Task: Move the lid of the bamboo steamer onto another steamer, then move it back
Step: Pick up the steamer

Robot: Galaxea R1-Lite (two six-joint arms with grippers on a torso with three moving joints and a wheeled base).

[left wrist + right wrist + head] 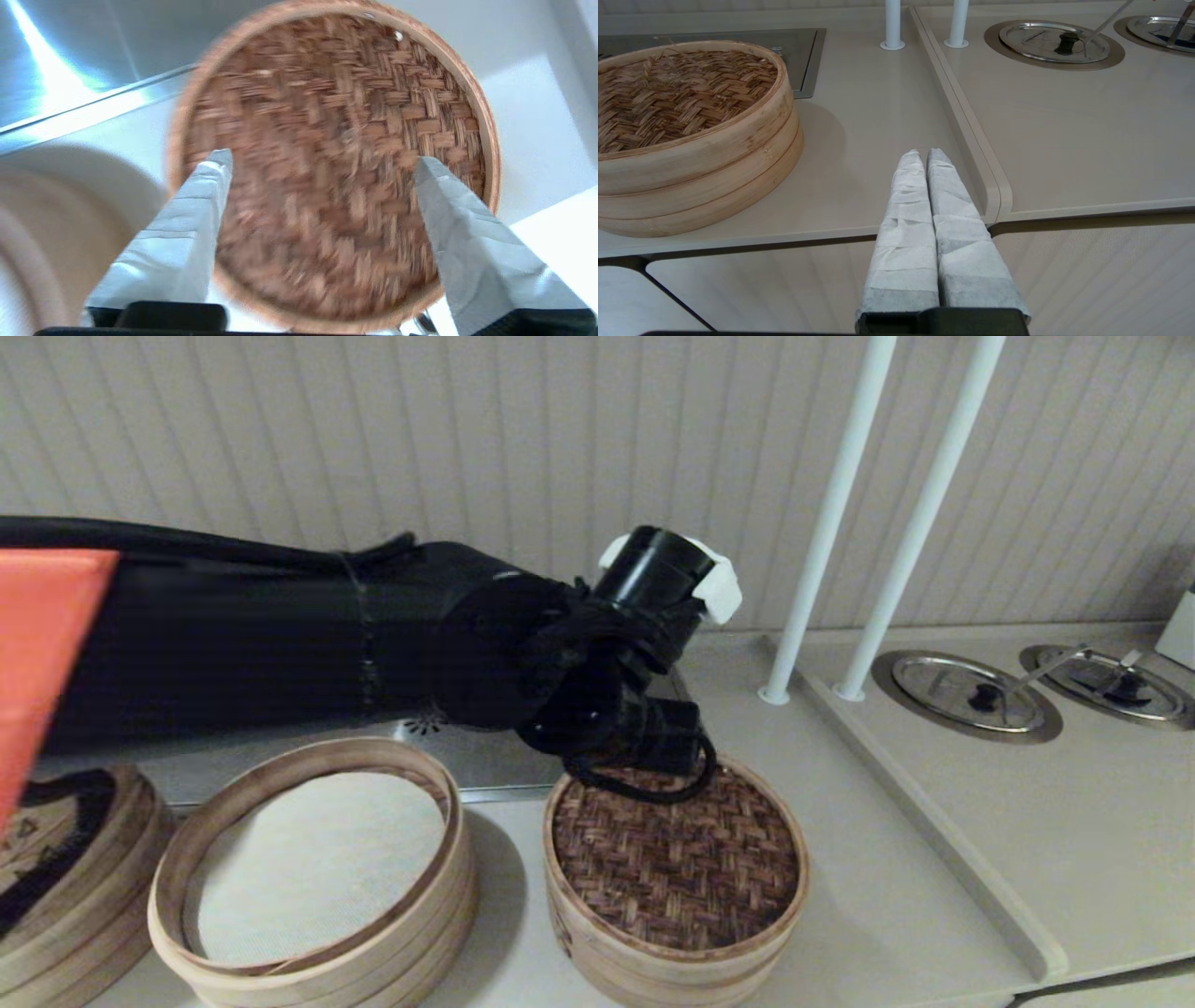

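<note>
Bamboo steamer lid (pixel 674 863) sits on a basket on the tabletop (pixel 878 905); left gripper (pixel 322 161) hovers above, fingers apart. Light, stiff: pinch its rim. Right gripper (pixel 923 154) parked, fingers together.

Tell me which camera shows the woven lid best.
The head view: the bamboo steamer lid shows almost whole on its basket, the left gripper over its far edge. The left wrist view fills with its weave between open fingers, blurred. The right wrist view shows only part, from the side; the right gripper is parked, shut.
</note>
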